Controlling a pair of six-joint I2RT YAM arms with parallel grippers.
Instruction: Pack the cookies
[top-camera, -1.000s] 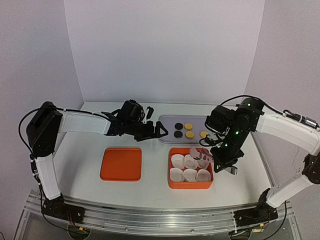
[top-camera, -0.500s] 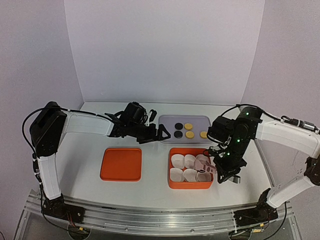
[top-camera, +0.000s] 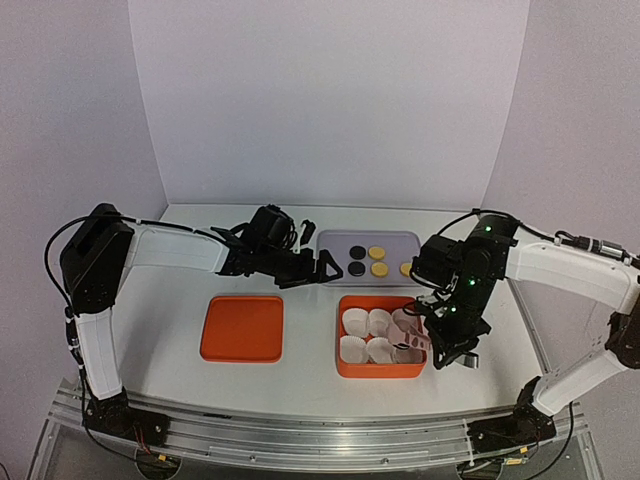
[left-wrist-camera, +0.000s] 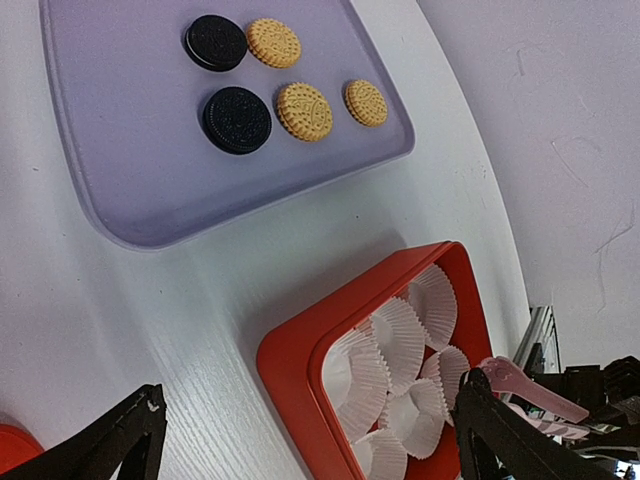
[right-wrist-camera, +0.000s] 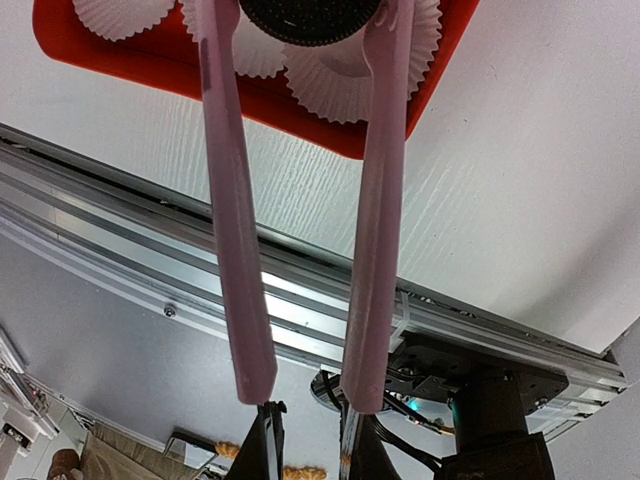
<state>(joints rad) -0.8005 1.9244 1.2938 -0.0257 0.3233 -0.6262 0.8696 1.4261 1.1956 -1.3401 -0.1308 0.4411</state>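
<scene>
- Gripping the handle end of the long pink plastic tongs (right-wrist-camera: 238, 250), the right gripper (right-wrist-camera: 308, 440) is almost closed around them, over the near right of the white table (top-camera: 180, 300)
- The tongs' tips pinch one black-brown round cookie (right-wrist-camera: 310, 15) with a ridged face above the white fluted paper cups (top-camera: 355, 320) in the red rectangular container (top-camera: 380, 372)
- A second ago tongs and cookie hung higher, by the container's far right corner; they now sit lower over the right-hand cups
- A flat orange square lid (top-camera: 241, 328) lies left of the container, apart from it
- The left gripper (top-camera: 315, 268) hovers spread wide and empty beside the lilac tray (left-wrist-camera: 120, 150), barely shifted
- Farthest, the tray carries two black-brown cookies (left-wrist-camera: 237, 120) and three golden yellow cookies (left-wrist-camera: 304, 110); their stamped relief is too small to read
</scene>
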